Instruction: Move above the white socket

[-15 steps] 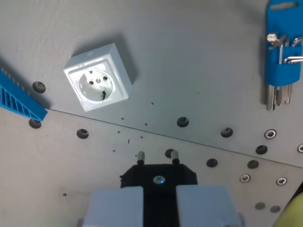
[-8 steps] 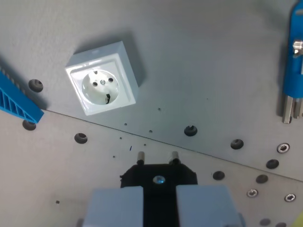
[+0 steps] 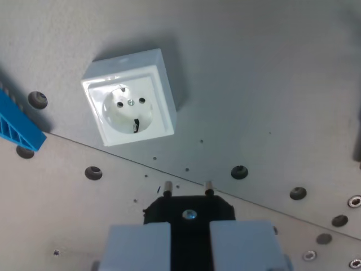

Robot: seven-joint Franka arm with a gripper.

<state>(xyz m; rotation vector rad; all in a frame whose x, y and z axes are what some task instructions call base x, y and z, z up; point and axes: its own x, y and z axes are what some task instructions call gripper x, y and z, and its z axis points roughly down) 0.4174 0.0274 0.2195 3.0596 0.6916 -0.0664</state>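
Since a second ago the whole wrist view has slid: the white socket [image 3: 130, 104] now shows larger and further toward the middle, and the blue key holder at the wrist view's right has dropped out of sight, which is the camera moving, not the things. White and square, the socket sits flat on the grey desk [image 3: 259, 84], turned a little askew, with a round recessed face, two dark pin holes, a small centre screw and a dark mark at its lower rim. It lies up and to the wrist view's left of the gripper [image 3: 189, 240], well apart from it. That gripper is clamped on a black plug [image 3: 189, 210], whose two metal pins point up the picture. A blue ribbed part [image 3: 17, 127] shows at the left edge, near the socket but not touching. Round the socket the desk is bare grey; a seam runs slantwise below it, with dark holes [image 3: 239, 171] along it.
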